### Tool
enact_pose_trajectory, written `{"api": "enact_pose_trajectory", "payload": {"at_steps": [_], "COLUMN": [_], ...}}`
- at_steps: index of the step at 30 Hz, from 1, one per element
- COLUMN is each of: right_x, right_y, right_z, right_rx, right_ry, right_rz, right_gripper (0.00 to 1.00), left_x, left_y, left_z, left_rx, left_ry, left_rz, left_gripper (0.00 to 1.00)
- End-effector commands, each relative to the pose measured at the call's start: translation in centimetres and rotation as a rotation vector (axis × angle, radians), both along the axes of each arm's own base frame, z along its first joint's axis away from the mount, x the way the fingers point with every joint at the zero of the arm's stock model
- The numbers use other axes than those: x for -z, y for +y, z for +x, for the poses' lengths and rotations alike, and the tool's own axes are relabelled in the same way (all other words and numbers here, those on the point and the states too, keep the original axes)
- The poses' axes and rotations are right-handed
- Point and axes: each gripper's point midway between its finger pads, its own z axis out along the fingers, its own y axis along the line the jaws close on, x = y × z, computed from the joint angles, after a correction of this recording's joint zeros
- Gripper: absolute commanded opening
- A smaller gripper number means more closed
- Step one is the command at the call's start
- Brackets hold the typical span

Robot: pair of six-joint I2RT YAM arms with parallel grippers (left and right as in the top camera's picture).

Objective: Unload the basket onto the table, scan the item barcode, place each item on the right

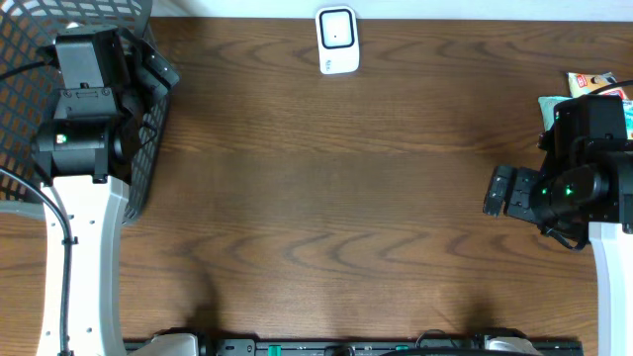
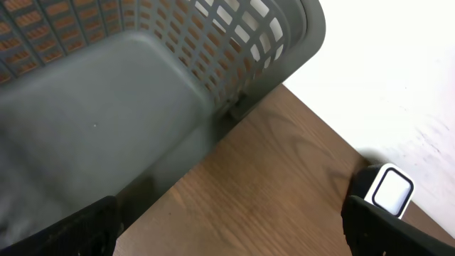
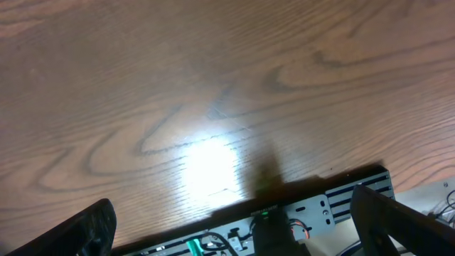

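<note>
Left gripper (image 2: 227, 213): jaws stood wide apart; nothing lay between them and they touched nothing; only the two dark fingers (image 2: 89, 229) showed, at the lower corners of the left wrist view.
Left gripper, place: above the rim of the grey mesh basket (image 1: 141, 168), at the far left corner of the table (image 1: 326, 208).
Right gripper (image 3: 231, 206): jaws also wide apart and holding nothing; between them there was bare wood with a bright patch of glare and, below it, the rail with its wires.
Right gripper, place: near the right edge of the table, pointing toward the middle; well apart from the scanner (image 1: 336, 41).
Item: a colourful packet (image 1: 590, 83) lay at the far right edge of the table, just beside the right arm and partly hidden by it; neither gripper touched it.
Scanner: white, with rounded corners; it sat at the far edge of the table, about the middle; in the left wrist view it appeared close to the right finger, though apart from it.
Near edge: a black rail (image 3: 313, 206) ran along the table, with a small green light on it.
Writing: the print on the packet was too small to read - only yellow, red and green patches; I could read no brand on the scanner either.
</note>
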Motion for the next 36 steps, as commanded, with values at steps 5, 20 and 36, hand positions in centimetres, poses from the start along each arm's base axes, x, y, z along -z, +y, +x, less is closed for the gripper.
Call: {"api": "enact_pose_trajectory", "payload": {"at_steps": [5,20,36], "right_x": [-0.1,-0.1,-0.6], "right_y": [-0.1,-0.1,-1.0], "right_z": [-0.2,-0.3,3.1], "right_rx": [0.004,0.005,-0.015], "right_ry": [-0.008,-0.008,-0.352], "right_rz": [-0.013,-0.013,-0.077], "right_gripper": [0.99,0.99,0.99], "left_x": [-0.2,-0.2,-0.2], "left_y": [0.2,0.2,0.2], "left_z": [-0.2,-0.2,-0.2], "left_rx": [-0.013,-0.013,-0.013], "left_ry": [-0.006,-0.006,-0.006], "left_rz": [-0.007,-0.007,-0.007], "left_gripper": [0.98,0.98,0.98]}}
